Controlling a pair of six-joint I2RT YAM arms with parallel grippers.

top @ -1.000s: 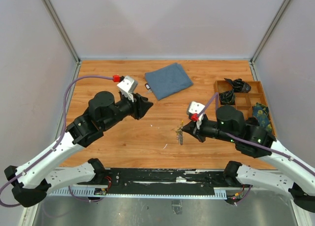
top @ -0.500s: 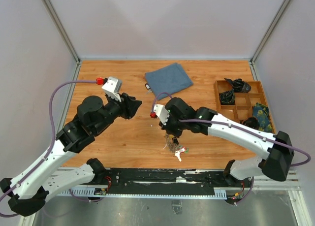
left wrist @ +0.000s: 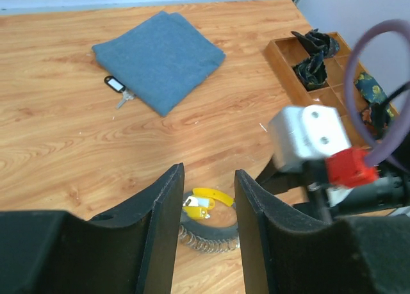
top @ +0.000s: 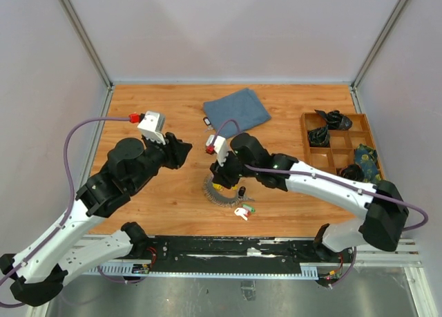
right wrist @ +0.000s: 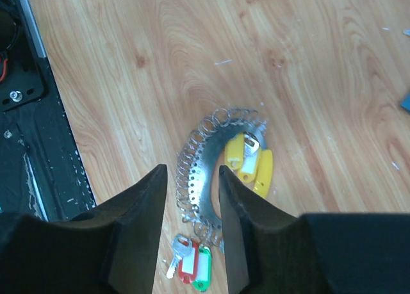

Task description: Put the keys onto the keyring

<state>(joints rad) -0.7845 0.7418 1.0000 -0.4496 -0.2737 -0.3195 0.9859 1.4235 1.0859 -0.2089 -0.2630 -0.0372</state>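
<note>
We see keyring [top: 219, 194] flat on table [top: 138, 103], centre of near edge, directly under right jaws: released, empty. Arc runs lengthwise through gap. Left jaws also released, farther off leftward.

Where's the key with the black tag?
In the left wrist view, the black-tagged key lies beside the blue cloth, at its left edge, well away from the keyring.

Black-and-white arms [top: 131, 166] carry black fingers [left wrist: 160, 223], purple cables [left wrist: 350, 76].
</note>
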